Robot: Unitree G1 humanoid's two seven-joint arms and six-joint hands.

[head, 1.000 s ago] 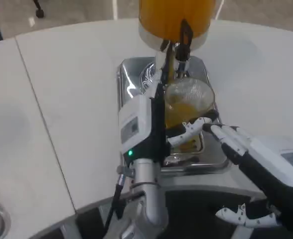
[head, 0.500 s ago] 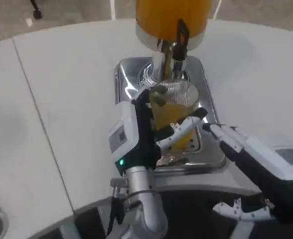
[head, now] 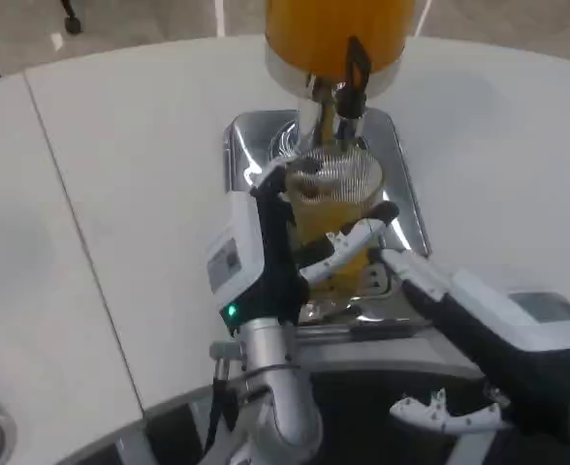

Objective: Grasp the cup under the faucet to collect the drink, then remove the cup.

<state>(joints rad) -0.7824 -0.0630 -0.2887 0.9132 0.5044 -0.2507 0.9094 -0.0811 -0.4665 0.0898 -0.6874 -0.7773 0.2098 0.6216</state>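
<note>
Head view. The left hand [head: 266, 247], white-backed with a green light lit near its wrist, stands upright on its silver forearm and grips the clear ribbed plastic cup [head: 338, 208] from the cup's left side. One white and black finger [head: 348, 247] wraps across the front of the cup, low on its wall. The cup is upright, pressed against the palm of this hand, and holds orange drink to roughly half its height. Directly above the cup's open mouth sits the metal faucet with a black lever [head: 348, 82], which hangs from the large orange drink dispenser tank [head: 338, 34] beyond the hand. Beneath the cup and the fingers lies the shiny steel drip tray [head: 251, 155]; whether the cup's base touches the tray cannot be told, as the fingers cover it.

The right hand [head: 489, 334] lies low, to the right of the left hand and nearer the camera. Its black and white fingertips [head: 396, 266] point toward the cup, close beside the left hand's wrapping finger, with a narrow gap visible. It holds nothing, and its fingers extend forward.

Both hands work over a white table [head: 120, 174].
</note>
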